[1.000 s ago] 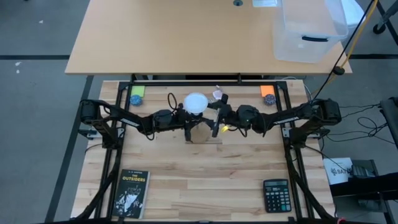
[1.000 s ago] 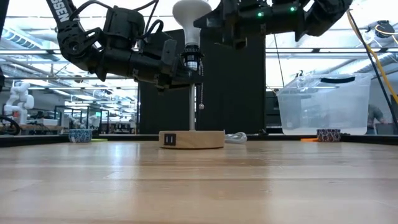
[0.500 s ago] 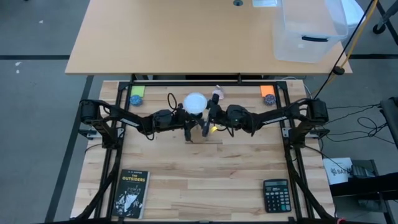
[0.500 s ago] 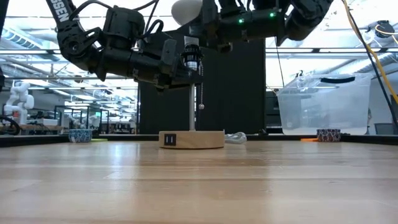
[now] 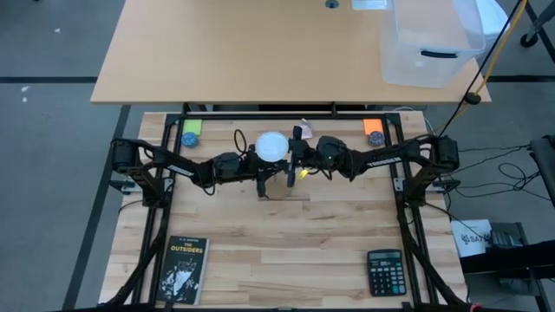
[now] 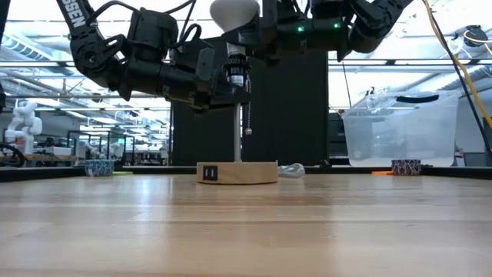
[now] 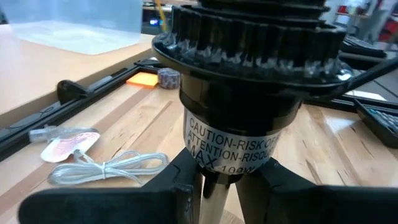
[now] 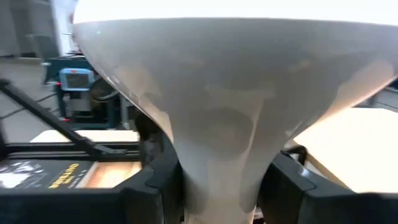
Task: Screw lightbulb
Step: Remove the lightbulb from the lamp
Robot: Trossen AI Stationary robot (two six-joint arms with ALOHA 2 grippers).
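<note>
Counted on the worktop [image 5: 286, 243]: one lightbulb [image 5: 272, 145], one lamp stand [image 6: 237, 171], one book [image 5: 182, 269], one calculator [image 5: 384, 272], two small bowls [image 5: 190, 139], two sticky notes [image 5: 372, 126], one coiled cable [image 7: 106, 168].

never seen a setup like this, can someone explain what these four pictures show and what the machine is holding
It is a robot with two dark arms at a wooden table. One picture looks down from above, one looks level across the tabletop, and two come from cameras on the arms' wrists. In the middle stands a lamp with a tan wooden base. The left tool grips the pole under the lamp's black socket. The right tool sits around the neck of the round white frosted lightbulb. A dark paperback book and a black calculator lie near the front.
</note>
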